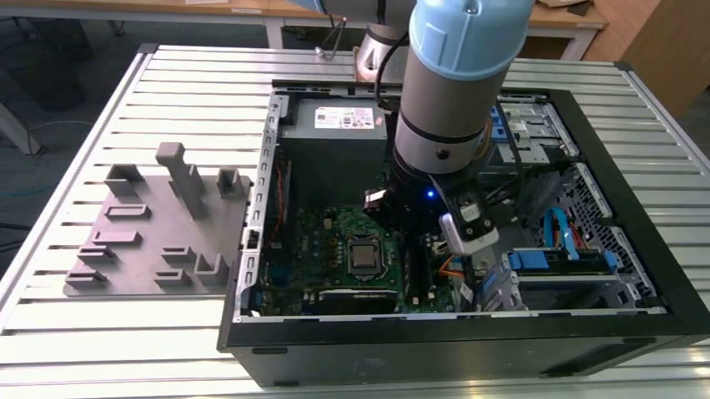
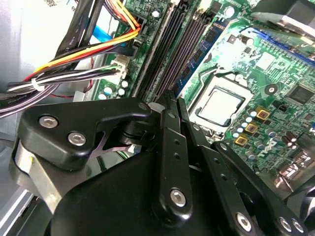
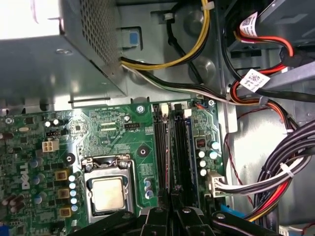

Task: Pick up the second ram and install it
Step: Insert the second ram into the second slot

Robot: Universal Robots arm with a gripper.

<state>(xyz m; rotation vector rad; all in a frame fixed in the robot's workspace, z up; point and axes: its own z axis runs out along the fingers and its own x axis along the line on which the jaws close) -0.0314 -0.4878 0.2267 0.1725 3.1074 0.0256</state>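
The gripper [image 2: 172,105] stands inside the open computer case [image 1: 621,320], its fingers drawn together over the memory slots [image 3: 172,147]; what appears to be the second ram [image 3: 171,167] sits edge-on between them, over a slot beside the CPU [image 3: 107,193].

Risk, as judged: a tilted or offset stick would jam against the slot latches; the cable bundle [image 2: 74,69] nearby could snag.

The grey fixture tray [image 1: 145,241], at the exterior view's left, holds no stick.
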